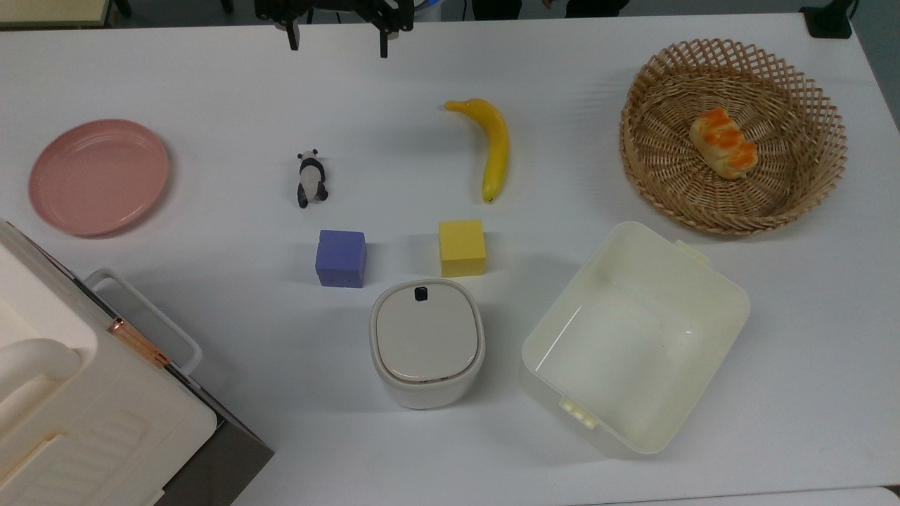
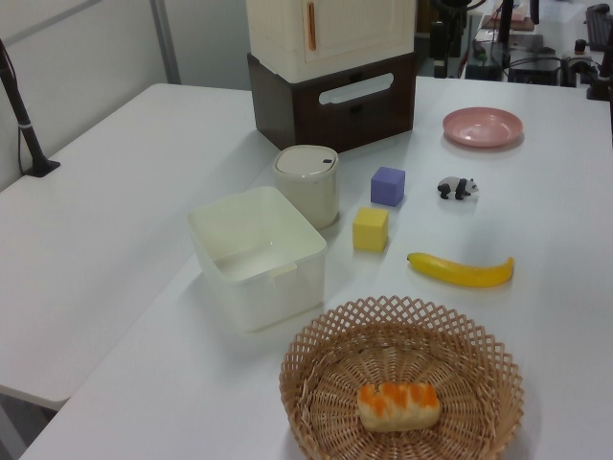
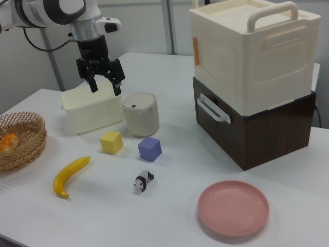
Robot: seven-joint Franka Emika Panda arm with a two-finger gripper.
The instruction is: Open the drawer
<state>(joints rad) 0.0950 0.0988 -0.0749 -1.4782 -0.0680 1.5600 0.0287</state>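
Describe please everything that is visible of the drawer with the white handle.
The drawer is the dark brown lower unit, wood-like in look, with a cream box stacked on top of it. A white loop handle lies horizontally across its front panel. The drawer looks fully shut, the front flush with the body. It rests on the white table, behind the pink plate in the right view. Nothing grips the handle; the open pincer hangs well away from it.

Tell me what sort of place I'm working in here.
Probably a robotics lab bench: a white table laid out with toy props such as a banana and purple block, the gripper overhead, cabled equipment behind.
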